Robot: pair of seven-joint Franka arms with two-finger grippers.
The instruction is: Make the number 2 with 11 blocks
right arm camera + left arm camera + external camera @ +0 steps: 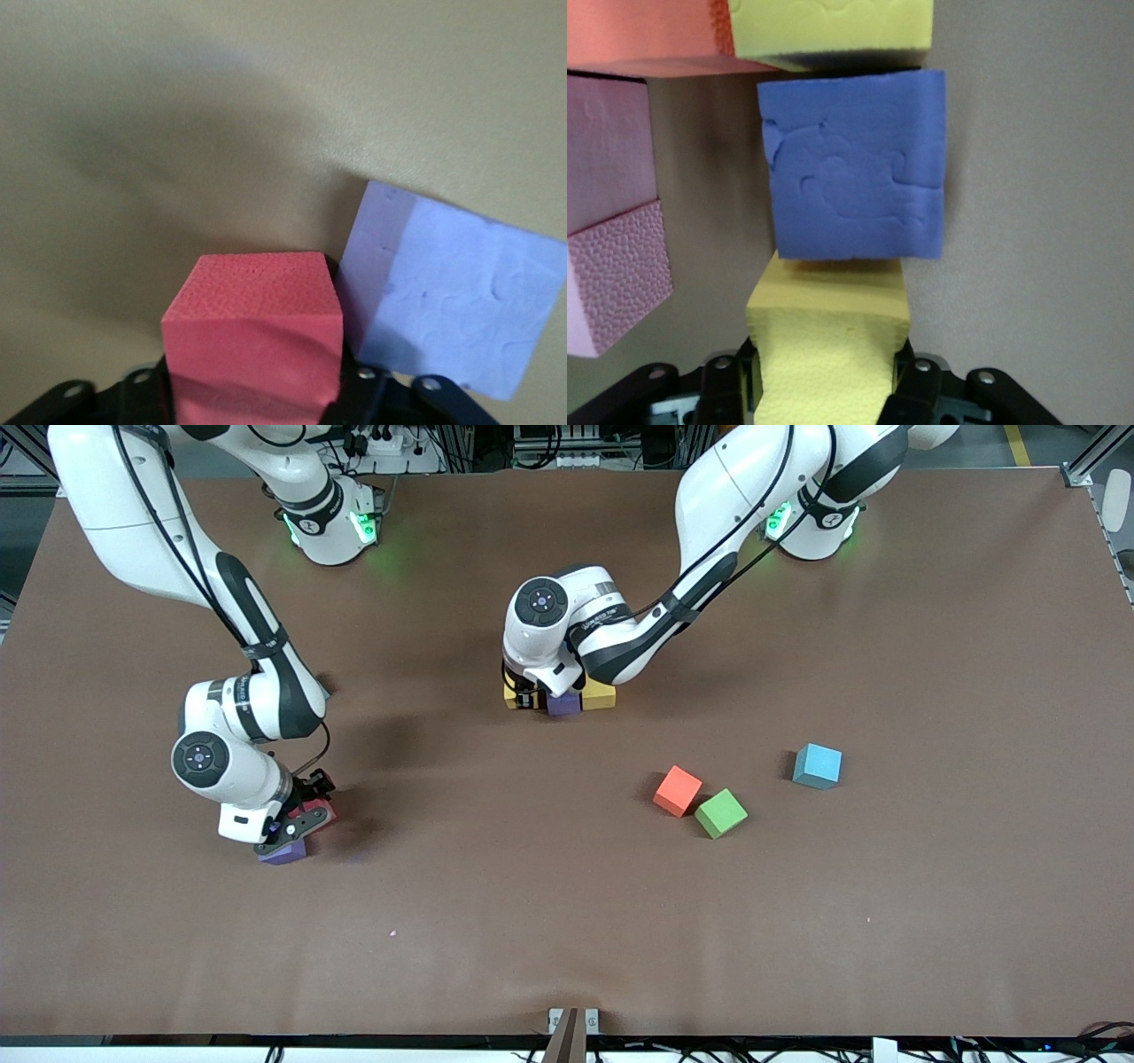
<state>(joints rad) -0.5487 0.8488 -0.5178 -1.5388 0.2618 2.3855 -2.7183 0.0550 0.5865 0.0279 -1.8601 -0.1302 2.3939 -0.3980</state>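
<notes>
We see the left arm bent low mid-table, its left end effector [828,390] pinching a yellow block [830,341] beside a purple block [855,168], pink block [611,221] and orange block [642,35]. The right arm reaches down, its right end effector [252,390] closing around a red block [252,332] beside a tilted purple cube [447,297].

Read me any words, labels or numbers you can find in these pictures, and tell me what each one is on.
Left arm: a line of dark lettering on the white wrist, too small to read.
Right arm: a similar line of lettering on the wrist, too small to read.
Blocks, table and both wrist views: no text.
</notes>
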